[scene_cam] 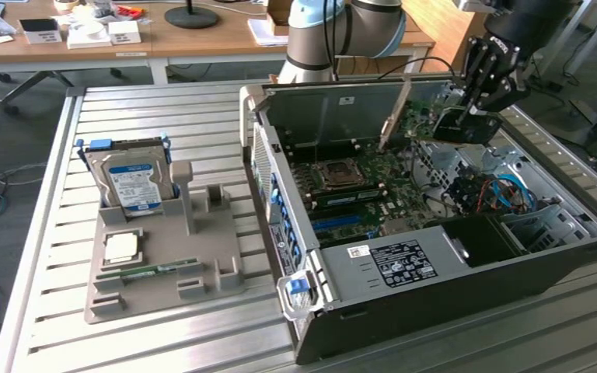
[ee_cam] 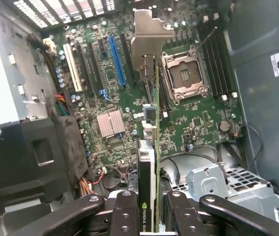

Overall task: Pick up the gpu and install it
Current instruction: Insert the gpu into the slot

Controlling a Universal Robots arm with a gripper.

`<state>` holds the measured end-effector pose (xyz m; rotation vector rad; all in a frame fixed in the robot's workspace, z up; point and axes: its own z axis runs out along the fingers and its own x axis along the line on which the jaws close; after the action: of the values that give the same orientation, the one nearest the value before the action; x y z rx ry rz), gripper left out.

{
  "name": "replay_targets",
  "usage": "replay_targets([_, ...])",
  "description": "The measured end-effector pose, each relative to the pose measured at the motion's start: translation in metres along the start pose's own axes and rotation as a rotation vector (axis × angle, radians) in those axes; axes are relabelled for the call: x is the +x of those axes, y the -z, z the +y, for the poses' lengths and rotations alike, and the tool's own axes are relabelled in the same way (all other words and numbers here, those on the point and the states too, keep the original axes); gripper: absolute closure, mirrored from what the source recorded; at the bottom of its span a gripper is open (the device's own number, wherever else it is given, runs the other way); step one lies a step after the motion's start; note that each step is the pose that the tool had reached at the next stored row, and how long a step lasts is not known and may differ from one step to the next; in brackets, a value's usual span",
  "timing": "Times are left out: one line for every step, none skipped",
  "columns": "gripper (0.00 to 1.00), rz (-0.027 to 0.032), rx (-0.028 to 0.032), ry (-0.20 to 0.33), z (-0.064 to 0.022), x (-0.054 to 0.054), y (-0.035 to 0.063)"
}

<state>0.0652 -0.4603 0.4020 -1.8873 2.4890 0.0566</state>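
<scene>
The gpu hangs edge-on above the motherboard inside the open computer case. Its long silver end bracket slants toward the case's far wall. My gripper is shut on the card's upper edge at the exterior view's upper right. In the wrist view the gpu runs away from me as a thin green board with a black cooler, its silver bracket at the far end. My gripper clamps it between black fingers. The card hovers over the slots, beside the blue slot.
The empty CPU socket lies beside the card. A grey parts fixture on the slatted table holds a hard drive, a square chip and a memory stick. Cables and a drive bay crowd the case's right end.
</scene>
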Motion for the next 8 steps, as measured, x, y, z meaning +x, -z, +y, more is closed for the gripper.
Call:
replay_targets([0.73, 0.0001, -0.0004, 0.015, 0.0, 0.0, -0.0001])
replay_targets([0.73, 0.0002, -0.0008, 0.03, 0.0001, 0.0, -0.0001])
replay_targets([0.73, 0.0002, -0.0012, 0.045, 0.0001, 0.0, -0.0002])
replay_targets([0.73, 0.0003, -0.0016, 0.06, 0.0001, 0.0, -0.0003])
replay_targets([0.73, 0.0003, -0.0021, 0.075, 0.0, 0.0, -0.0004])
replay_targets([0.73, 0.0005, -0.0026, 0.091, 0.0, 0.0, -0.0004])
replay_targets([0.73, 0.0007, -0.0031, 0.107, 0.0, 0.0, -0.0005])
replay_targets([0.73, 0.001, -0.0036, 0.121, 0.0, 0.0, -0.0006])
